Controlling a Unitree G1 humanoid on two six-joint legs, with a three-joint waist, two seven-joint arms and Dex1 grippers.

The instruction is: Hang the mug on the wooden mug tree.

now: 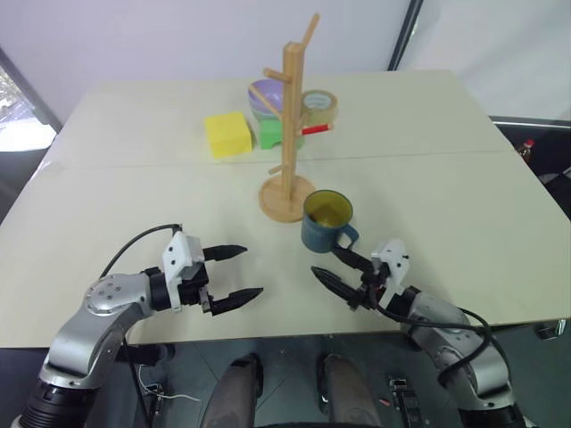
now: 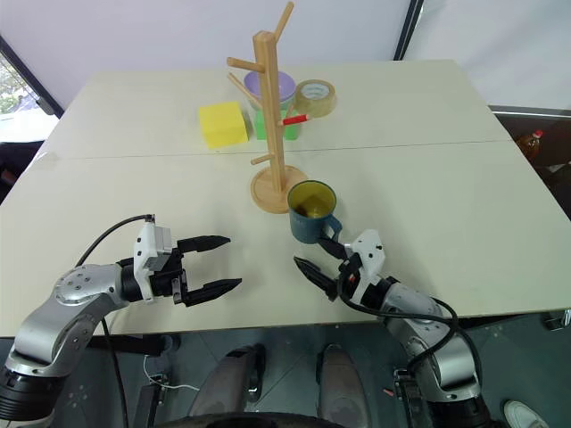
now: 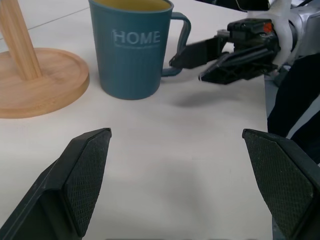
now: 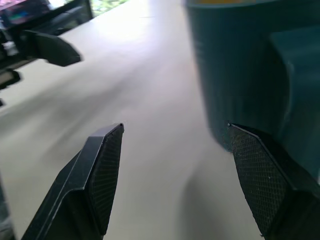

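Note:
The teal-blue mug [image 1: 326, 220] with a yellow inside stands upright on the table, its handle [image 3: 184, 41] turned toward my right arm. Just behind it on the left rises the wooden mug tree [image 1: 291, 116] on its round base [image 3: 42, 82]. My right gripper [image 1: 326, 262] is open and level, close in front of the mug. One of its fingers [image 4: 255, 170] lies beside the handle; I cannot tell whether it touches. My left gripper [image 1: 251, 271] is open with nothing between its fingers, a hand's width left of the mug, pointing toward it.
Behind the tree stand a yellow block [image 1: 227, 134], a green block [image 1: 270, 135], a purple bowl [image 1: 262, 96] and a tape roll [image 1: 318, 106]. A seam [image 1: 446, 157] crosses the table. The table's front edge [image 1: 268, 330] runs just under both grippers.

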